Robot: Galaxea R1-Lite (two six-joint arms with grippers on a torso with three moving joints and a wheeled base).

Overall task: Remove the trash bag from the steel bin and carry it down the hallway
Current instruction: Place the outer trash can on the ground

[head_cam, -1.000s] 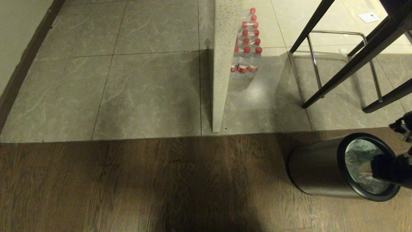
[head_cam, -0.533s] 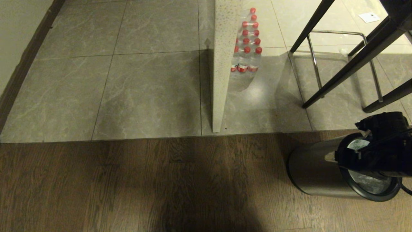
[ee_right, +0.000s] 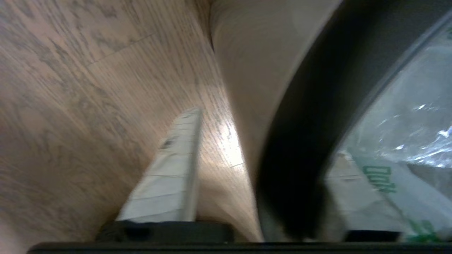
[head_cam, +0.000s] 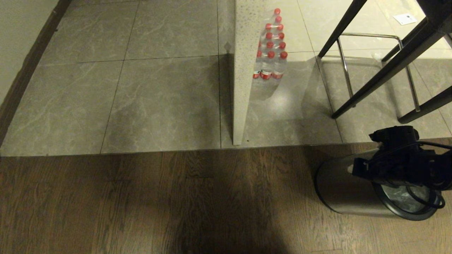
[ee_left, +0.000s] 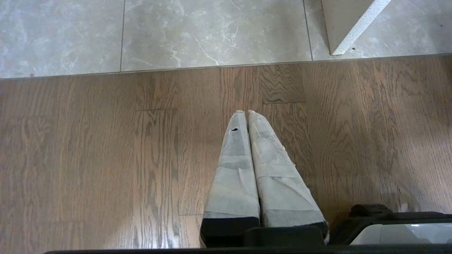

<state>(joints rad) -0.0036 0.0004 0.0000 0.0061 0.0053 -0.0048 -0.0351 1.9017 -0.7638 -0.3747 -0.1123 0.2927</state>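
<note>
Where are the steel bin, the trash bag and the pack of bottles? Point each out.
steel bin [head_cam: 339, 190]: head view, on its brushed side wall.
trash bag [ee_right: 406, 120]: right wrist view, on the crinkled plastic inside the rim.
pack of bottles [head_cam: 271, 60]: head view, on the red-capped bottles.

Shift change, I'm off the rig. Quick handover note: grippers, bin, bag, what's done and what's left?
Right gripper: at the steel bin, fingers straddling its black rim, one outside, one inside against the trash bag. Jaws apart, no firm grip visible yet.
Left gripper: shut, empty, parked over the wood floor.
Bin stands on wood floor, near the tile edge; bag is inside it.
Done: approach to the rim.
Left: pinch the bag, pull it out, carry it down the hallway.
</note>
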